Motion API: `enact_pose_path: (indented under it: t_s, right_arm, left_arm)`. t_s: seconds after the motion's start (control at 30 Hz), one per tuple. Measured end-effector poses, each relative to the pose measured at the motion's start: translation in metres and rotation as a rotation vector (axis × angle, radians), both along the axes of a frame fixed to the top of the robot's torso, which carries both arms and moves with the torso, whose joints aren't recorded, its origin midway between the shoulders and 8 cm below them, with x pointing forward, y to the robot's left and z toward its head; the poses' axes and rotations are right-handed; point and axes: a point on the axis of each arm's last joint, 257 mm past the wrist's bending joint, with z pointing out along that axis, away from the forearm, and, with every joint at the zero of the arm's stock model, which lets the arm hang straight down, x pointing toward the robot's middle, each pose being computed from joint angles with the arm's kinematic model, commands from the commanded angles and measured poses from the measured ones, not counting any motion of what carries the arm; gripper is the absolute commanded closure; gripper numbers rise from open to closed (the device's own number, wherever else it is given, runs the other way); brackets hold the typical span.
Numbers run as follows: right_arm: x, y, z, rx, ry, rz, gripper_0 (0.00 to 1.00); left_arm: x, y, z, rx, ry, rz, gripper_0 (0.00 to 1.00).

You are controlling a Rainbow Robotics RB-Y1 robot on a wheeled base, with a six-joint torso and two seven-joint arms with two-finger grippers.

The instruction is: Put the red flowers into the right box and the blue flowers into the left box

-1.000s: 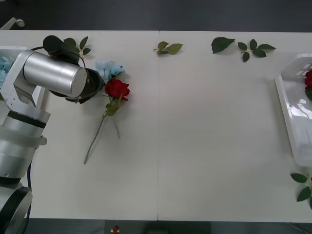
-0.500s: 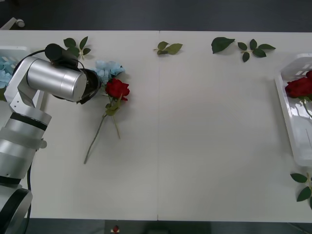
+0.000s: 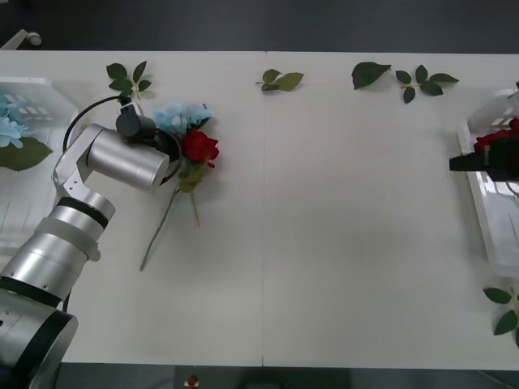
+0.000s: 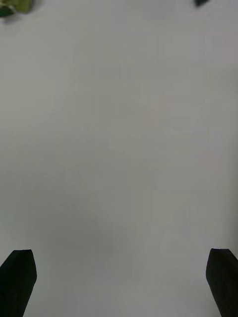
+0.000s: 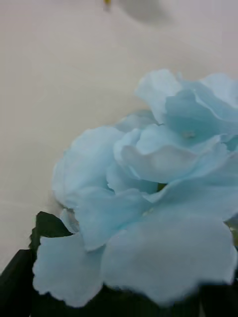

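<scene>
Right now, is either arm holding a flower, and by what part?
The left gripper is pressed up against the blue flower, but a firm hold cannot be told. The right gripper, by the right box, is open and holds nothing.

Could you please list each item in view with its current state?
Blue flower: on the table, left tool right at it, petals between its black fingers.
Red rose: lying on the table beside the blue flower.
Left box: holds blue flowers.
Right box: holds a red rose.
Right tool: open over the table, holding nothing.
Loose leaves: scattered along the table's far edge.
</scene>
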Motion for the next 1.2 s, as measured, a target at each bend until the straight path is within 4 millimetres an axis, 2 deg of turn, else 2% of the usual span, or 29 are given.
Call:
enact_pose_path:
  t_s: [0.07, 0.1, 0.17, 0.3, 0.5, 0.6, 0.7, 0.87, 1.03, 1.2]
  right_arm:
    - [-0.001, 0.027, 0.007, 0.058, -0.028, 0.050, 0.00]
    - [-0.003, 0.042, 0.012, 0.098, -0.040, 0.083, 0.00]
    - [-0.008, 0.062, 0.020, 0.148, -0.068, 0.152, 0.00]
    - [-0.019, 0.091, 0.041, 0.226, -0.133, 0.279, 0.00]
    - [-0.048, 0.119, 0.061, 0.296, -0.181, 0.466, 0.00]
    - [-0.063, 0.129, 0.070, 0.309, -0.228, 0.565, 0.00]
    - [-0.076, 0.139, 0.075, 0.331, -0.255, 0.644, 0.00]
    - [-0.095, 0.161, 0.076, 0.365, -0.329, 0.769, 0.00]
    - [-0.104, 0.174, 0.081, 0.380, -0.414, 0.836, 0.00]
    - [-0.125, 0.184, 0.084, 0.430, -0.412, 0.866, 0.00]
  left_arm:
    - [0.006, -0.007, 0.002, 0.004, -0.023, -0.022, 0.98]
    - [0.008, -0.009, 0.003, 0.014, -0.028, -0.033, 1.00]
    - [0.009, -0.012, 0.003, 0.038, -0.027, -0.054, 1.00]
    - [0.008, -0.016, 0.001, 0.045, -0.022, -0.066, 1.00]
    - [0.004, -0.028, -0.001, -0.034, -0.006, -0.071, 1.00]
    - [-0.006, -0.032, 0.002, -0.092, 0.016, -0.074, 1.00]
    - [-0.024, -0.031, 0.011, -0.116, 0.036, -0.091, 1.00]
    - [-0.056, -0.012, 0.022, -0.152, 0.080, -0.113, 1.00]
    - [-0.076, 0.018, 0.030, -0.187, 0.127, -0.112, 1.00]
    - [-0.094, 0.031, 0.047, -0.244, 0.160, -0.122, 1.00]
